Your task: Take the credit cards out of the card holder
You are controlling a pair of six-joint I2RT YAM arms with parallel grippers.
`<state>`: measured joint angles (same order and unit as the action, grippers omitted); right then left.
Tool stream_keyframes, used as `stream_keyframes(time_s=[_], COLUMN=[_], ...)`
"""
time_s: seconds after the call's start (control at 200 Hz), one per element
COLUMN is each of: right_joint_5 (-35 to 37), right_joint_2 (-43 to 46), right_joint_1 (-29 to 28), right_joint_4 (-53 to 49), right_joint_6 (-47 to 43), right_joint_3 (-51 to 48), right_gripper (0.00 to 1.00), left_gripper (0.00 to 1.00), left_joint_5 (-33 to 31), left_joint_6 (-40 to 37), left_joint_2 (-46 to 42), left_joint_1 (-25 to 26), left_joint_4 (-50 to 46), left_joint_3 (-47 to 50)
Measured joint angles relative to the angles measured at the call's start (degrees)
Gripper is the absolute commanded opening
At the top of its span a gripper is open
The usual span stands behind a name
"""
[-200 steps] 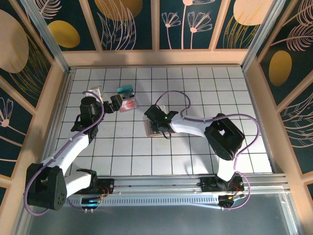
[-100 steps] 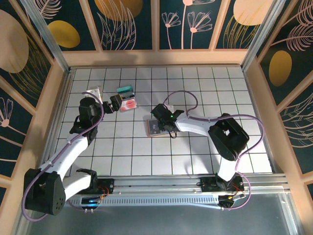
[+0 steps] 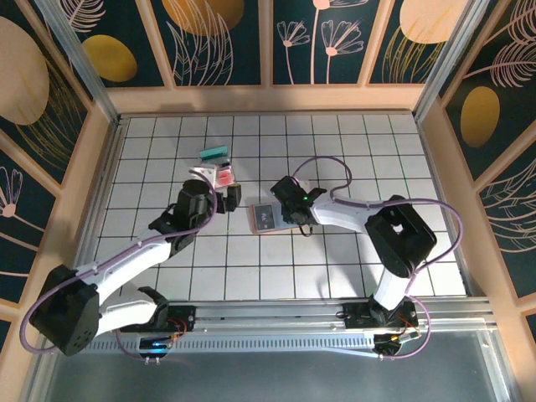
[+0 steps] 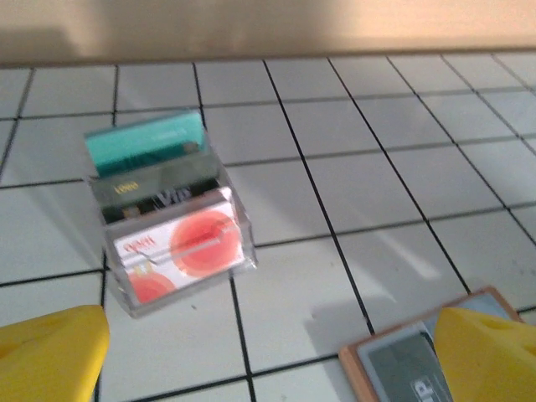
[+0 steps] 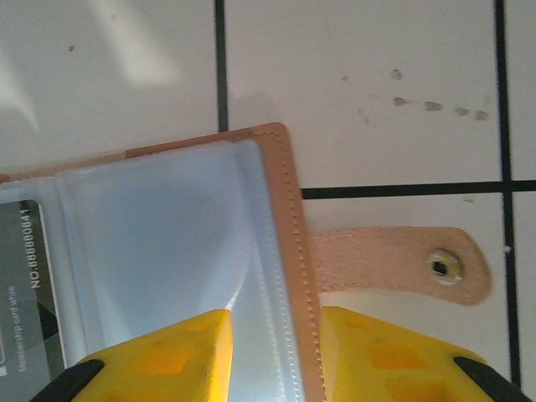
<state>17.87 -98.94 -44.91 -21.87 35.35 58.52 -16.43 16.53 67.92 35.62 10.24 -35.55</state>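
The card holder (image 3: 270,219) is pictured lying open at the middle of the tiled table (image 3: 352,151), with 1 grey card (image 5: 25,285) tucked in its clear sleeve. It is judged light and floppy, the card thin, stiff and slick, best drawn by its exposed end. The holder's stitched edge is straddled narrowly by the right gripper (image 5: 276,339); a firm pinch cannot be told. The left gripper (image 4: 268,352) is spread wide and empty.

Left arm (image 3: 134,255) and right arm (image 3: 347,215): white link shells are alternating with black joint housings, each arm sitting on a black base on the slotted metal rail (image 3: 285,316). A purple cable is looping along each arm above that rail. The left gripper (image 4: 268,356) and right gripper (image 5: 272,356) are showing yellow fingers (image 4: 50,356).
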Motion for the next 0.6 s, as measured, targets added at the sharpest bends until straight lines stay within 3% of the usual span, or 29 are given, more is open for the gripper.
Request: stream_keyframes(time_s=[0.295,0.601], right_joint_5=[-1.46,-1.9], right_joint_2=[4.28,12.0], right_joint_1=[3.69,7.21], right_joint_4=[1.01,1.11], right_joint_6=[1.22,1.49], right_joint_3=[-3.85,-4.63], right_gripper=[0.34,0.34], left_gripper=[0.99,0.99], left_joint_5=[-3.61,-3.96], left_joint_6=[0.26,2.62], left_joint_2=[8.2,14.62], left_joint_1=[8.31,9.4], left_joint_4=[-0.15,0.2], left_joint_3=[-0.02,-0.26])
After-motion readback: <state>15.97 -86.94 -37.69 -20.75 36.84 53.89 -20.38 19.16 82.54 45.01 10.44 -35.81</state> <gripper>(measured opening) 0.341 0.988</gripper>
